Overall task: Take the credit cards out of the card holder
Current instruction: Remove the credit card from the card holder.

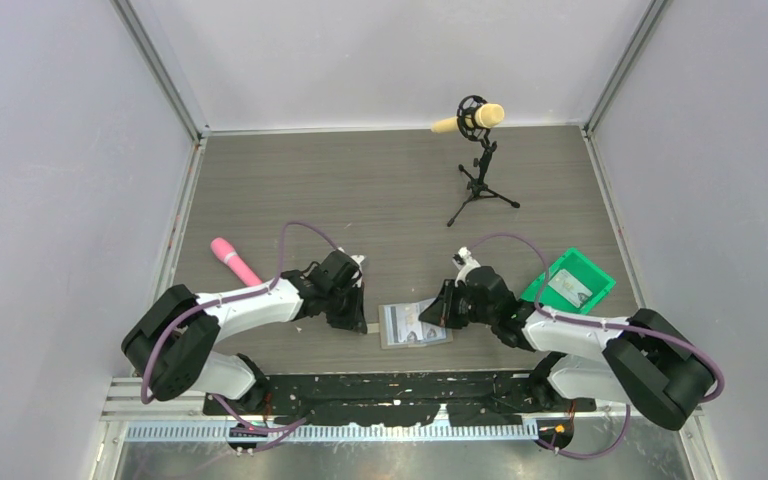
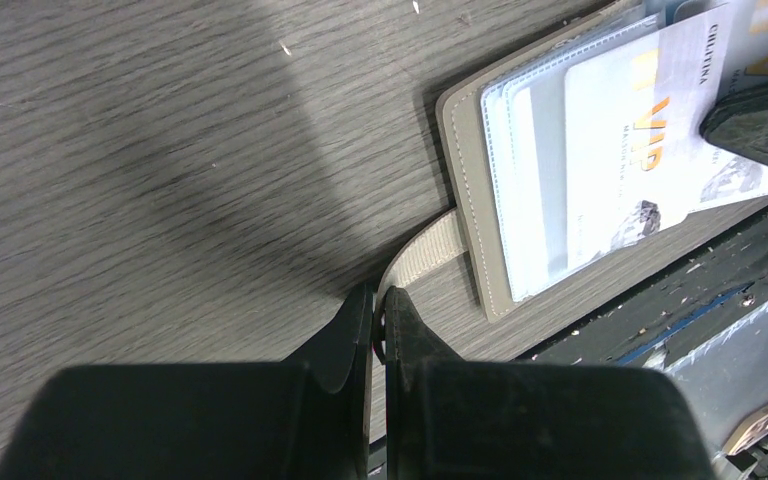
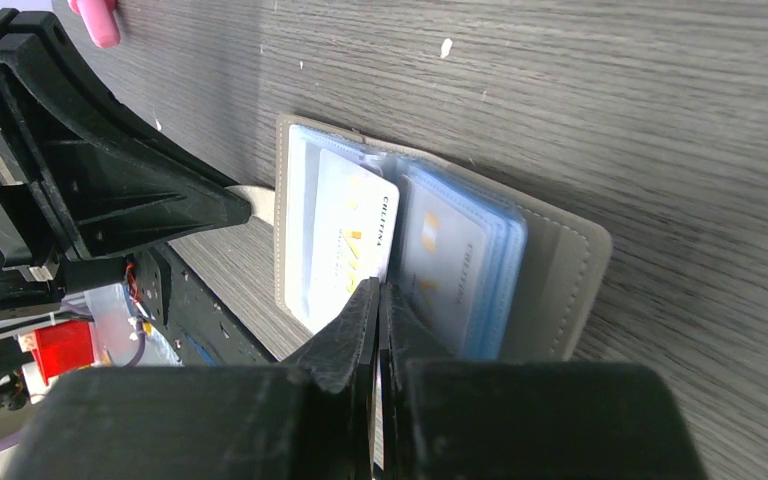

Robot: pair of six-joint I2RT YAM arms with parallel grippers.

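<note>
The card holder (image 1: 412, 326) lies open on the surface (image 1: 360, 190), by its near edge. The left end effector (image 2: 377, 312) pinches its strap (image 2: 425, 255). The right end effector (image 3: 379, 298) pinches a white card (image 3: 345, 228), its lower edge hidden. Other pocketed cards (image 3: 460, 262) blur together.

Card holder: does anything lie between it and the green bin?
Nothing loose shows between the card holder and the green bin; only the right arm itself spans that gap, the right gripper shut on a credit card.
</note>
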